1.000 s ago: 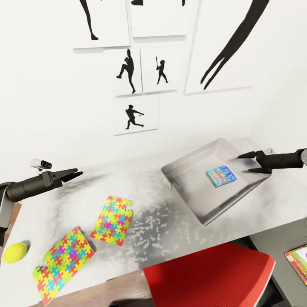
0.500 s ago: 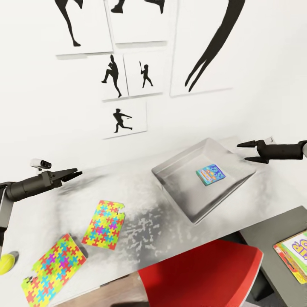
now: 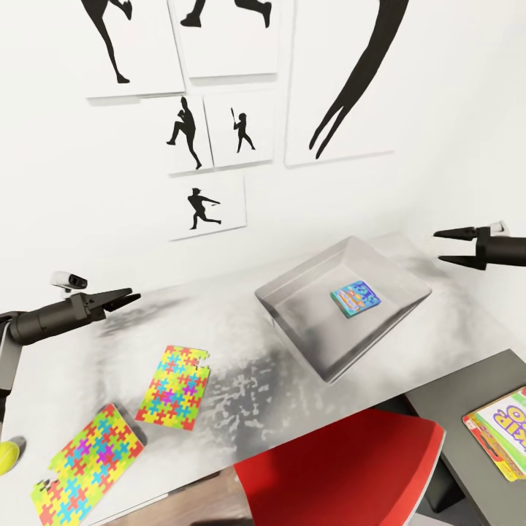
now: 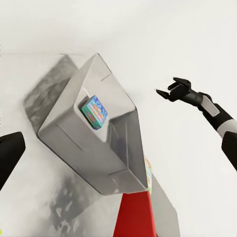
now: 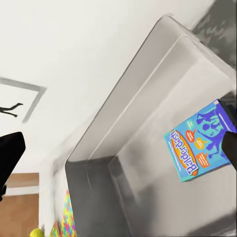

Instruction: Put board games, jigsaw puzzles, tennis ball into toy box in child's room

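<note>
Toy box [image 3: 292,307], a shallow grey tray, sits on the pale grey surface [image 3: 241,394] with one blue board game [image 3: 355,297] lying flat inside. Two jigsaw puzzles [image 3: 174,377] [image 3: 88,463] lie well apart from it toward the left, with the tennis ball [image 3: 9,455] at the edge. A SKIP BO box [image 3: 504,431] rests on the lower dark section. The left pincer [image 3: 124,298] and the right pincer [image 3: 451,246] both hang spread and empty above the surface.

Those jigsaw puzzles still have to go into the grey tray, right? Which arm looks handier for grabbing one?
Probably the left. Its open left gripper hovers over the table's left part, nearer both jigsaw puzzles. The open right gripper sits beyond the toy box, far from them.
</note>
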Robot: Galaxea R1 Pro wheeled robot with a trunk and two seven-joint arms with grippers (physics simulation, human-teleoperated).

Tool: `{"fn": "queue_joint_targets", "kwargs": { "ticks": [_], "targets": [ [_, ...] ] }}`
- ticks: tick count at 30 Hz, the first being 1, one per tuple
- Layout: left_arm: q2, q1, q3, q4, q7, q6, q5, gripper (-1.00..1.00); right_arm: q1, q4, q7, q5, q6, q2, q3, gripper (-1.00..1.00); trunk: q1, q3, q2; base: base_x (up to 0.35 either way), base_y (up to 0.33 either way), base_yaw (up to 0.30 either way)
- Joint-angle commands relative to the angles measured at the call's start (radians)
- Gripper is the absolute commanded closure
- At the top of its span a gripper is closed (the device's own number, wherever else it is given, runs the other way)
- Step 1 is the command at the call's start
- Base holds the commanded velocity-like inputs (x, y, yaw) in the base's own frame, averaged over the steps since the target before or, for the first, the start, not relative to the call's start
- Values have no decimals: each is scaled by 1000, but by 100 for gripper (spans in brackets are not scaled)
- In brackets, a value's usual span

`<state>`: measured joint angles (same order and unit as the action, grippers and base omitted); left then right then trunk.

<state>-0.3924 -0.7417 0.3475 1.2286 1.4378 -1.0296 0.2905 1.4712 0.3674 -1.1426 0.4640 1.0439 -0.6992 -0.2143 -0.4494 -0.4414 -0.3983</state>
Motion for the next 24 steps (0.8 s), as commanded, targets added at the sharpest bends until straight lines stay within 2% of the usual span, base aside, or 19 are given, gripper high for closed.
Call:
{"fn": "queue_joint_targets", "kwargs": {
  "ticks": [1,6,12,24],
  "targets": [
    [-1,-1,0,0,3,-10,1,-100,-2,2,-7,1,3,-5,-5,-100,-1,-2,-2,0,0,-4],
    [-1,-1,4,0,4,-10,1,-100,-20,9,-16,2,3,-18,-4,-100,-1,-2,-2,0,0,-2],
    [-2,-1,16,2,4,-10,1,-100,-33,10,-18,3,3,-22,-4,-100,-1,-2,-2,-20,0,0],
    [-3,-1,23,5,5,-10,2,-100,-38,9,-60,2,3,-26,-4,-100,-1,-1,-2,-184,0,-2]
  ]
}}
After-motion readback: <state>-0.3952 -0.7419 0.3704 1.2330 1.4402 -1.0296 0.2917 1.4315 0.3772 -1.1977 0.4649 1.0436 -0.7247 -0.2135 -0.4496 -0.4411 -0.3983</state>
